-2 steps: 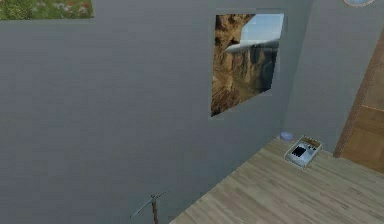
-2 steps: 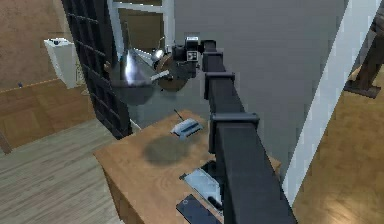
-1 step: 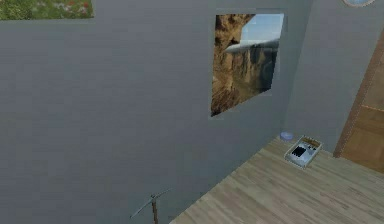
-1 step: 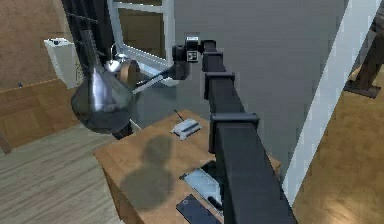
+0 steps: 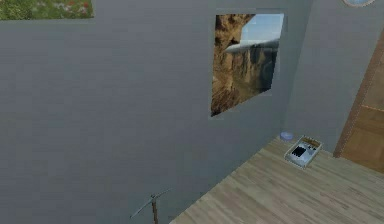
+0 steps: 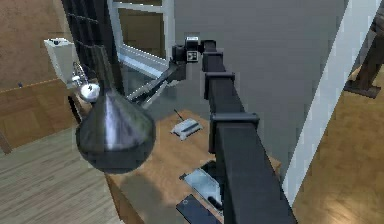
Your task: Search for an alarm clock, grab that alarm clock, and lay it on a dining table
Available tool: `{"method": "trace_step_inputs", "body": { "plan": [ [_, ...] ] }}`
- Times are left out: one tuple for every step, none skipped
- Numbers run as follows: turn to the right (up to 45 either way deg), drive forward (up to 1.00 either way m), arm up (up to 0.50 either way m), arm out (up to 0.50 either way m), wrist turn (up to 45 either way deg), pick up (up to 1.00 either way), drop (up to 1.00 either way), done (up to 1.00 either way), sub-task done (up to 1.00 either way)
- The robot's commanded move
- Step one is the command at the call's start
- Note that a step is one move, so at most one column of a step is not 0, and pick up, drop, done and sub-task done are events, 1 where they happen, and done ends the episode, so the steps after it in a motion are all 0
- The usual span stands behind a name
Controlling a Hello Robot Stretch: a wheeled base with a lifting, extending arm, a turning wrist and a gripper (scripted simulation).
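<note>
Arm [image 6: 235,140], a dark square bar, is seen rising from the arm side view's bottom edge over a wooden desk [image 6: 165,160], where two dark flat devices [image 6: 203,186] are laid nearest the camera. Just beyond, a grey teardrop-shaped vase is seen standing on the desk's left part, and a small pale boxy item [image 6: 185,128] is set on the desktop beside the arm. Farther out, the gripper [image 6: 155,85] is extended before a window [image 6: 140,30]. With desk and window frame behind its fingers, it cannot be told whether anything is grasped. A small round white object [image 6: 90,91], possibly the alarm clock, is seen at the far left beyond the vase, left of the gripper and apart from it, though what it is cannot be confirmed. In the forward view, plank flooring [image 5: 260,190] is shown in the foreground. A flat white-edged box [image 5: 303,151] is laid on it near a wooden door [image 5: 365,120], and a cliff picture [image 5: 246,62] is hung on the grey wall [image 5: 110,110] beyond.
</note>
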Motion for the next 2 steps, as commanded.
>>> {"method": "trace_step_inputs", "body": {
  "plan": [
    [0.0,0.0,0.0,0.0,-9.0,0.0,0.0,0.0,0.0],
    [0.0,0.0,0.0,-0.48,0.0,0.0,0.0,0.0,0.0]
  ]
}}
